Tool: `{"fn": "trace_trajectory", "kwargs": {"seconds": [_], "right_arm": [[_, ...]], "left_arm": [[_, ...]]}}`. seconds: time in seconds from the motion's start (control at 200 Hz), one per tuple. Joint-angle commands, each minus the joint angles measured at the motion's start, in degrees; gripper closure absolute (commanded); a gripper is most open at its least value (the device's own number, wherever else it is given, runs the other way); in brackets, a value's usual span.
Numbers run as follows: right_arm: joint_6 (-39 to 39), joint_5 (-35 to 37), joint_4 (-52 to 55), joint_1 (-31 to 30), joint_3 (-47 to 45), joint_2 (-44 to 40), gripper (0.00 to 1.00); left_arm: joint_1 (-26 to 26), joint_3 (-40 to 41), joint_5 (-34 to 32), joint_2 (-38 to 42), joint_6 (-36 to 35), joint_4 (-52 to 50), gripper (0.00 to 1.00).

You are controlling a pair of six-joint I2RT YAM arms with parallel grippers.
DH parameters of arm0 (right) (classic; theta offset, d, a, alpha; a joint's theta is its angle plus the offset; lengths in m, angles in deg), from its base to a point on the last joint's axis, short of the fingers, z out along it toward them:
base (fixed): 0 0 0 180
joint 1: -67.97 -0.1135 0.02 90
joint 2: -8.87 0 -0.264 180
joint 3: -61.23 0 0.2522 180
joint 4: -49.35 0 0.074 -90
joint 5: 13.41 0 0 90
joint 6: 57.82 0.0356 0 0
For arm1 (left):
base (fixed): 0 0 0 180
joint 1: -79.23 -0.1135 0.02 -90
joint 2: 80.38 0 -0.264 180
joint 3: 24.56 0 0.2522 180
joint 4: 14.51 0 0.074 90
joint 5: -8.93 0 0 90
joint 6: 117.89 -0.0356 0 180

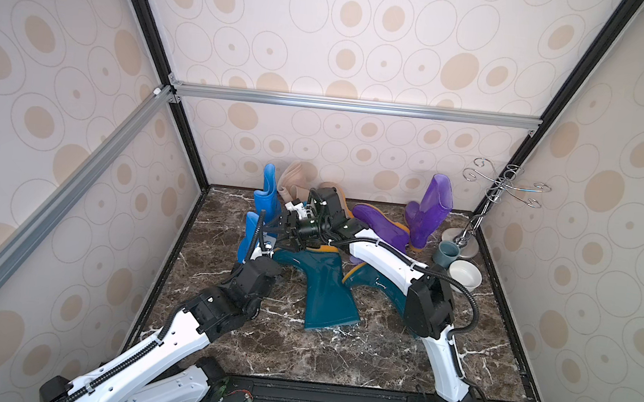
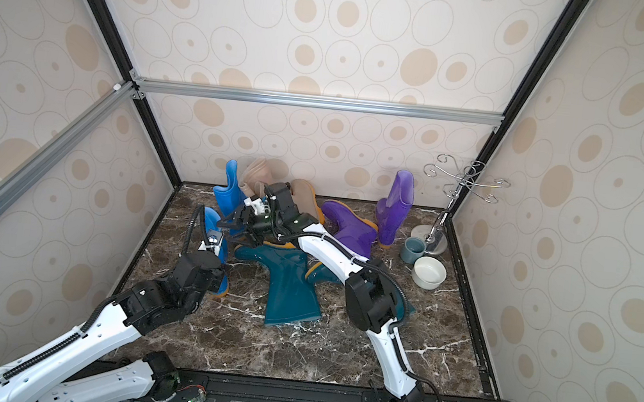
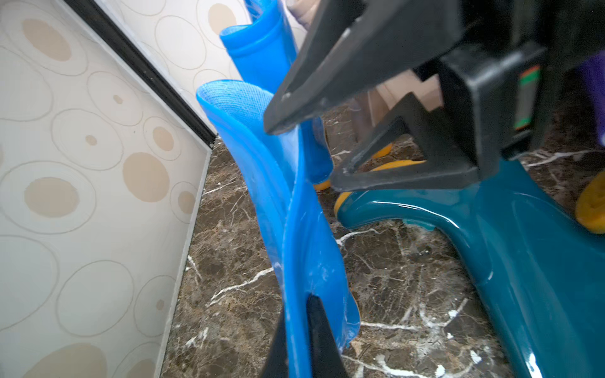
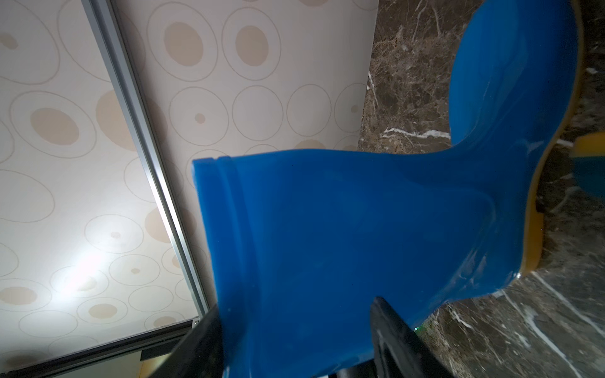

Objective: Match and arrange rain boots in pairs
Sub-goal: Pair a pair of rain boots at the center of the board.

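My left gripper is shut on the shaft edge of a bright blue rain boot that stands near the left wall. My right gripper is open, its fingers standing wide on either side of that same boot's shaft. The second blue boot stands upright just behind. Two beige boots lean at the back wall. One purple boot lies down and another stands. A dark teal boot lies mid-table, and its mate is partly under the right arm.
A grey-blue cup and a white bowl sit at the right, beside a chrome hook stand in the back right corner. The enclosure walls close in on three sides, with the left wall near the held boot.
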Motion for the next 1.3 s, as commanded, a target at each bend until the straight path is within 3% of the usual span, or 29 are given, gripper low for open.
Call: {"fn": "trace_trajectory", "kwargs": {"seconds": [0.0,0.275,0.6,0.83,1.295], "right_arm": [[-0.3,0.3,-6.3,1.6,-3.4,-6.4,0.28],[-12.2,3.6,-0.6,5.7,-11.6,-15.7,0.27],[-16.7,5.1,0.6,9.2,-22.8,-23.3,0.28],[-18.3,6.3,2.1,10.7,-23.9,-24.1,0.29],[-20.6,8.2,3.0,12.8,-24.7,-24.7,0.29]], "left_arm": [[-3.5,-6.5,-3.1,1.7,-1.4,-3.2,1.0],[-18.4,-13.3,4.8,-2.2,-13.6,-0.2,1.0],[-31.1,-19.4,15.9,-14.4,-26.5,10.8,1.0],[-33.4,-21.7,21.4,-22.5,-30.3,21.0,1.0],[-35.2,-16.4,28.7,-30.9,-34.7,41.9,1.0]]}}
